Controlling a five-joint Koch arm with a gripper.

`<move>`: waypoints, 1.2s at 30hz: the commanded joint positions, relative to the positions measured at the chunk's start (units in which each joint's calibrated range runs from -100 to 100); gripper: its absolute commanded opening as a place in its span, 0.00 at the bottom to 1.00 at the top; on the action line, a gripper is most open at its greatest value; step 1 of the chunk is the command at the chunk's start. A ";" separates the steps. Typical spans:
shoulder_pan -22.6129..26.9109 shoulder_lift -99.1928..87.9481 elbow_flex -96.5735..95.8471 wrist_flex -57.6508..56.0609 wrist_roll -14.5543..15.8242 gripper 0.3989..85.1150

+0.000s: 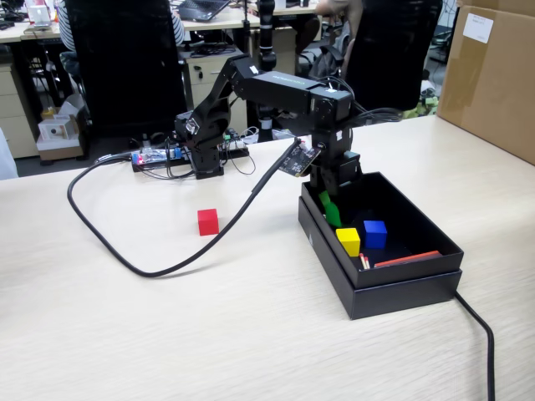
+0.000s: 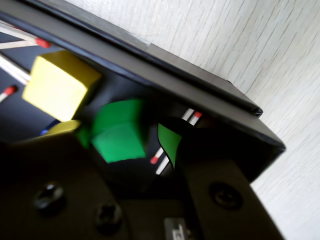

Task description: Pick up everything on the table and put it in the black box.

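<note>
Over the box: your gripper [image 2: 142, 142] hangs inside the black box [image 1: 401, 288].
Grip: jaws parted, green cube [image 2: 120, 131] loose between them, just dropping.
Next: lift clear, reach for red cube [image 1: 207, 221], well away.

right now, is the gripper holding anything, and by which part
Probably nothing: the green cube sits between the gripper's jaws in the box, a gap showing beside one jaw.
</note>
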 commanded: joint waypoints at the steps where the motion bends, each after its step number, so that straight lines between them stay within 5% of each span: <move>1: 0.39 -2.89 4.61 -0.82 0.29 0.50; 7: -1.17 -19.19 2.08 -1.43 0.05 0.50; 21: -16.75 -67.38 -32.28 -2.38 -11.23 0.50; 26: -22.71 -65.89 -49.96 -1.77 -14.85 0.55; 36: -23.30 -54.07 -55.58 5.66 -13.92 0.54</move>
